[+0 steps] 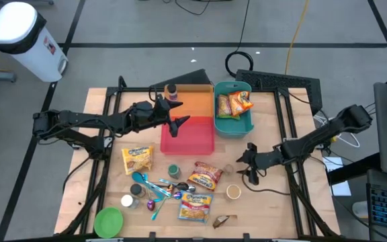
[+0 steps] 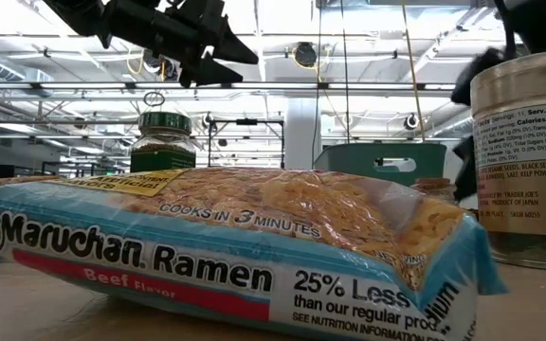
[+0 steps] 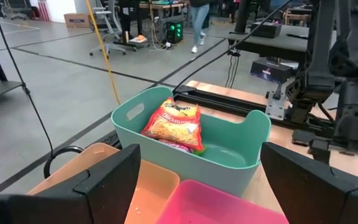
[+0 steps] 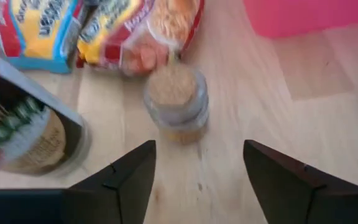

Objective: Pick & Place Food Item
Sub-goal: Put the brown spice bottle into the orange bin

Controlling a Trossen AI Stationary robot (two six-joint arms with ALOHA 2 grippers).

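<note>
High view shows the right gripper [image 1: 250,163] low over the wooden table [image 1: 267,208], its dark fingers spread apart and holding nothing. A small clear jar of tan seasoning [image 4: 176,102] stands just ahead of the fingertips, between them in line, not touched. Red-and-yellow ramen packets [image 1: 204,176] lie beyond it. The left gripper [image 1: 175,114] hovers wide open over the pink tray [image 1: 188,140], beside the teal bin [image 1: 232,126] holding noodle packets.
</note>
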